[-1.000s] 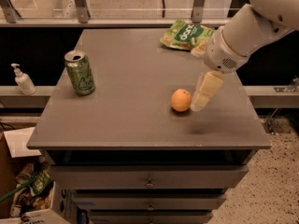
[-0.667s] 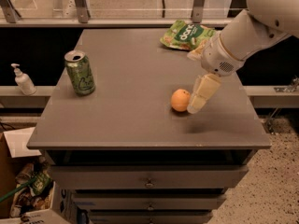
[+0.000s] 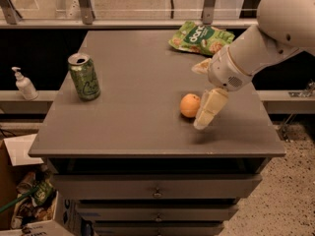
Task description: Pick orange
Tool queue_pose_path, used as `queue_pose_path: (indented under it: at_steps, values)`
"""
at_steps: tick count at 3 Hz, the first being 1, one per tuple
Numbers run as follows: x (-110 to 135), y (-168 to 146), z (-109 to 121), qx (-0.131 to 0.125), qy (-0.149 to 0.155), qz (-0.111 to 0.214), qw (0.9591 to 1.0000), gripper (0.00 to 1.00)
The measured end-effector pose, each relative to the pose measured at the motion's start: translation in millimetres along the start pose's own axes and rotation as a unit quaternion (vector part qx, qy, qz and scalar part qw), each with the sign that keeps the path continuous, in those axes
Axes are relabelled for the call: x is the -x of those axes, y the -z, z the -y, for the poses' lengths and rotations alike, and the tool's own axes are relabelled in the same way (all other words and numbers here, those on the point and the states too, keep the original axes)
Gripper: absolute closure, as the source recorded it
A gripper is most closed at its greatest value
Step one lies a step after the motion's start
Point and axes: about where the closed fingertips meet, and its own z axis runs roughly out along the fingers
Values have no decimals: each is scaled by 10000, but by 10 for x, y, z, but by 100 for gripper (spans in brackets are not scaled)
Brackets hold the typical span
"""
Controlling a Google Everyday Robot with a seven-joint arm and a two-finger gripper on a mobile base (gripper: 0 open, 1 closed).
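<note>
End effector [image 3: 203, 122] just beside the orange [image 3: 190, 105] — it is fully open

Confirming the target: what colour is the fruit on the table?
Orange skin on the orange, camera view; end effector close beside it.

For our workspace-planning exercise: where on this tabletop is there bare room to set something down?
Bare: the middle of the tabletop between green can and orange, and the front strip along the near edge. Crowded: the right side, where the gripper hangs just right of the orange, chip bag behind.
</note>
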Motion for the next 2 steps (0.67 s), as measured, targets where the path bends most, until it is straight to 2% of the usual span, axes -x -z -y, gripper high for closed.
queue_pose_path:
  at_steps: [2]
  values:
    - [-25,-180,-51,163,49,91,9998,0]
